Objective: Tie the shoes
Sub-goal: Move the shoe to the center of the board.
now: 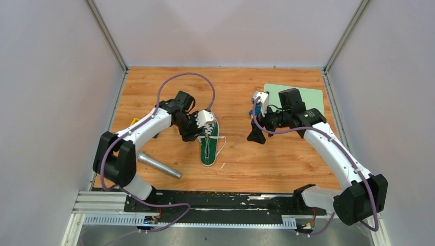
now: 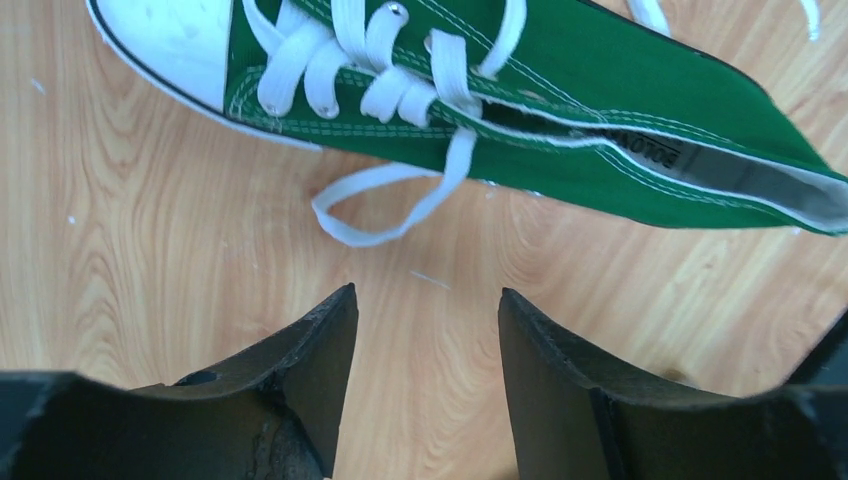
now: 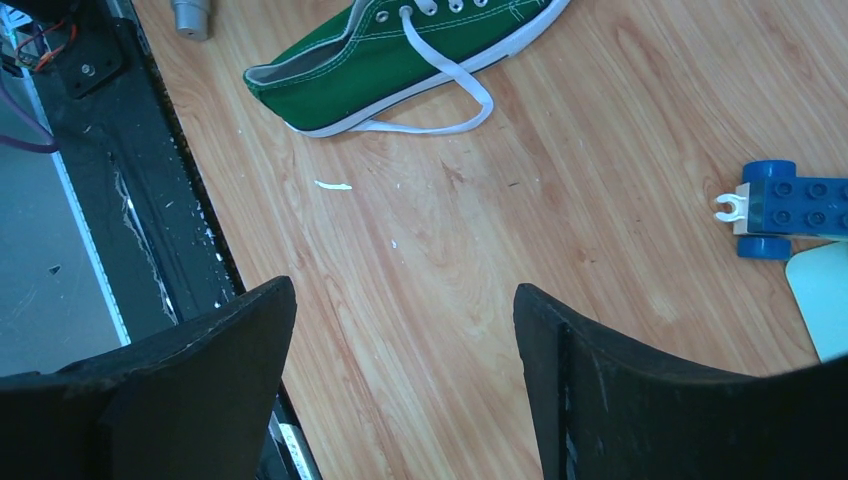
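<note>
Green sneaker (image 1: 209, 146) at frame center, laces (image 2: 385, 205) untied.
Left hand (image 2: 425, 300) spread just beside it (gripping nothing); right hand (image 3: 405, 290) spread, well apart.

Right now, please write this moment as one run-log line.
sneaker: laces loose | left gripper: open, empty, near lace loop | right gripper: open, empty, apart

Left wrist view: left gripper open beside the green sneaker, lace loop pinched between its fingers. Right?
No. Left wrist view: the lace loop lies loose on the table ahead of the open left gripper, beside the green sneaker; nothing pinched.
</note>
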Available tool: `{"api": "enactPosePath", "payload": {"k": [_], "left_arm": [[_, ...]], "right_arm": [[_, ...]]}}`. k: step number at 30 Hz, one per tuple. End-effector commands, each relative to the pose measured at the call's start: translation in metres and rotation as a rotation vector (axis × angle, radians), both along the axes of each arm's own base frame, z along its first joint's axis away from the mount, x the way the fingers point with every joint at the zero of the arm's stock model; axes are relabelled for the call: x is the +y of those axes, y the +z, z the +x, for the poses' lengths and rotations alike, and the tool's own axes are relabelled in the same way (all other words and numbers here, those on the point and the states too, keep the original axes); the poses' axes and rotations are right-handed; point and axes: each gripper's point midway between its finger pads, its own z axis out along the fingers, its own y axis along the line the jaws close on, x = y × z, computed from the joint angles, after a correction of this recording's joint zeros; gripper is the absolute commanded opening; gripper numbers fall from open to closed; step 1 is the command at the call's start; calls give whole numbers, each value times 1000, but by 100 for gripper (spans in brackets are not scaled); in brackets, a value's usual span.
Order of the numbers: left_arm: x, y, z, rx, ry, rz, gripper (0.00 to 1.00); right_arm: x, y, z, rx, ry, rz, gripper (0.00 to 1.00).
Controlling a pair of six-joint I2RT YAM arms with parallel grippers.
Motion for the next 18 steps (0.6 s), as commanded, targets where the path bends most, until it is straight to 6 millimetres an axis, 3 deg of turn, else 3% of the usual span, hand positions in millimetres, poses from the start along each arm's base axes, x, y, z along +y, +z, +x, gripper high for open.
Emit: {"api": "enactPosePath", "payload": {"k": [1,7,11,14,18], "left_arm": [[-13,-16,18,-58,-129,-13,61],[-17,-45,30,-44,-146,7,54],[-19,-47,35,-19,-123,19,22],[-16,-34,29,13,-106,25,3],[-22,1,11,74,-63,-35,0]], "right_arm": [[12,21,-2,-76,61,81,80],[9,22,-5,-82,41,76,80],[9,21,-5,-75,40,77,80],[11,21,-5,-72,46,87,80],[17,27,-4,-94,64,110,77]]}}
